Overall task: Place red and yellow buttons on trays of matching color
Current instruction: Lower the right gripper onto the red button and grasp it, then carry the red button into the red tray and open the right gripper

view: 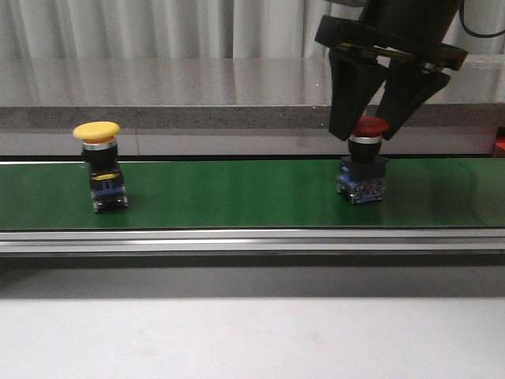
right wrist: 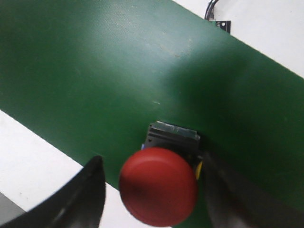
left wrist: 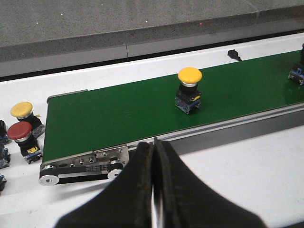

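Note:
A red button (view: 364,162) stands on the green belt (view: 237,193) at the right. My right gripper (view: 367,130) hangs open over it, one finger on each side of the red cap (right wrist: 158,186), with gaps on both sides. A yellow button (view: 101,162) stands on the belt at the left, also seen in the left wrist view (left wrist: 189,89). My left gripper (left wrist: 153,156) is shut and empty, above the white table in front of the belt's end. The edge of a red tray is in view behind the belt at the far right.
Off the belt's end, a spare yellow button (left wrist: 23,114) and a spare red button (left wrist: 21,137) sit on the white table (left wrist: 266,161). A grey ledge (view: 158,95) runs behind the belt. A metal rail (view: 252,241) borders the belt's front.

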Action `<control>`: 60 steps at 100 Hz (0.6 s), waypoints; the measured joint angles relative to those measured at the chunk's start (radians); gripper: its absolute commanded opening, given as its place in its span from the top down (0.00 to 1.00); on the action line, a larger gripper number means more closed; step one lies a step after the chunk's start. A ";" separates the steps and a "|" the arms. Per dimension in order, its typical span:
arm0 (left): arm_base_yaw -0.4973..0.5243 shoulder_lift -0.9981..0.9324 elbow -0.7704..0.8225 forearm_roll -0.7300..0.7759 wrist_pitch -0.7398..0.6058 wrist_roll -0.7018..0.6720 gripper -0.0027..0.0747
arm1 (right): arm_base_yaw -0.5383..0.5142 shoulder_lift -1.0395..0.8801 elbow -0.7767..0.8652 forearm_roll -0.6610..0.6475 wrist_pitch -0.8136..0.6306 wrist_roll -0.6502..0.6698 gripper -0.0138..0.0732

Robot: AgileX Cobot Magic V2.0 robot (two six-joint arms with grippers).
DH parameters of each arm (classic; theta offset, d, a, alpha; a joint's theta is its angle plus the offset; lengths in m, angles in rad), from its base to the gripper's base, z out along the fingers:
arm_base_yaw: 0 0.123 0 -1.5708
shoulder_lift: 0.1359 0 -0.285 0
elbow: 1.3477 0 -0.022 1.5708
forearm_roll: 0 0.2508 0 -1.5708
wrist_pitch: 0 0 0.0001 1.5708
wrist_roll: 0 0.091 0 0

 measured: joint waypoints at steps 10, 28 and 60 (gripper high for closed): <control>0.000 0.000 0.000 0.000 0.000 0.000 0.99 | 0.000 0.002 0.000 0.000 -0.009 0.000 0.57; 0.000 0.000 0.000 0.000 0.000 0.000 0.99 | 0.000 0.002 0.000 -0.002 -0.011 0.000 0.61; 0.000 0.000 0.000 0.000 0.000 0.000 0.99 | -0.104 -0.105 0.000 0.000 -0.065 0.000 0.62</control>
